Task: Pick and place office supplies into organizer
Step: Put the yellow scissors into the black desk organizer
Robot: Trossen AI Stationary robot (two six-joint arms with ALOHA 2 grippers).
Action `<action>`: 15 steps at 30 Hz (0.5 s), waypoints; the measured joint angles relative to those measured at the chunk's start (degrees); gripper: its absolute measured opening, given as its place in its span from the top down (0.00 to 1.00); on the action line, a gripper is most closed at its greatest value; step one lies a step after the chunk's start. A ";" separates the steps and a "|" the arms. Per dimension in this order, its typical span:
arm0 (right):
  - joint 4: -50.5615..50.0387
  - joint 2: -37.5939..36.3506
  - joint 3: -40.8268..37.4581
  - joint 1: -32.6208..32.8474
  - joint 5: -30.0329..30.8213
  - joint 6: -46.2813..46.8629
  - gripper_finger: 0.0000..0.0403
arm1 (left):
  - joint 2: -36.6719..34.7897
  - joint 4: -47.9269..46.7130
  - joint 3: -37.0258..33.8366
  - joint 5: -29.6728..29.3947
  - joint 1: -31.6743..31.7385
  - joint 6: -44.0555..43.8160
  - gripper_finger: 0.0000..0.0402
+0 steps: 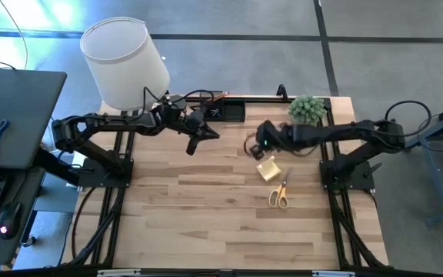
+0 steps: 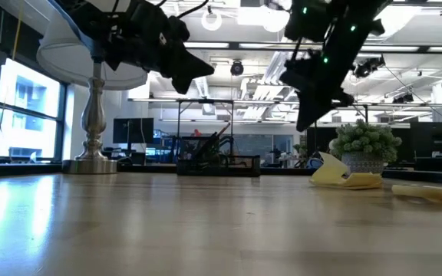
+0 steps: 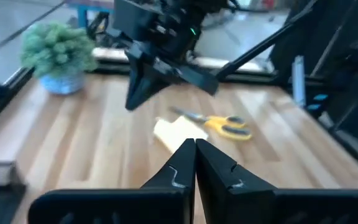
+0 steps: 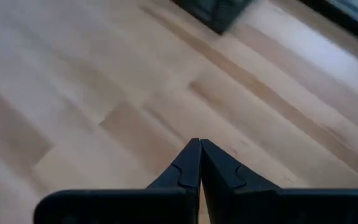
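Observation:
A yellow sticky-note pad and orange-handled scissors lie flat on the wooden table, right of the middle. The black organizer stands at the far edge, with thin sticks slanting out of it. My left gripper hangs shut and empty above the table in front of the organizer, pointing toward the pad. My right gripper hangs shut and empty above the table just beyond the pad, slanting down. In the right wrist view the shut fingertips are over bare wood.
A white-shaded lamp with a chrome base stands at the far left corner. A small potted plant is at the far right. There is bare wood toward the table's near edge. A side desk stands left of the table.

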 joint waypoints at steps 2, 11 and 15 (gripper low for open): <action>1.29 0.21 -1.13 -3.18 -2.59 -0.49 1.00 | -0.75 -2.30 0.00 -2.21 0.60 2.02 0.99; 10.18 2.05 -11.51 -2.83 -18.10 6.63 0.99 | -1.42 -9.48 0.00 -2.58 6.39 3.20 0.99; 8.63 1.98 -12.46 1.26 -20.20 10.50 0.99 | -1.42 -9.89 0.00 -2.23 6.34 3.09 1.00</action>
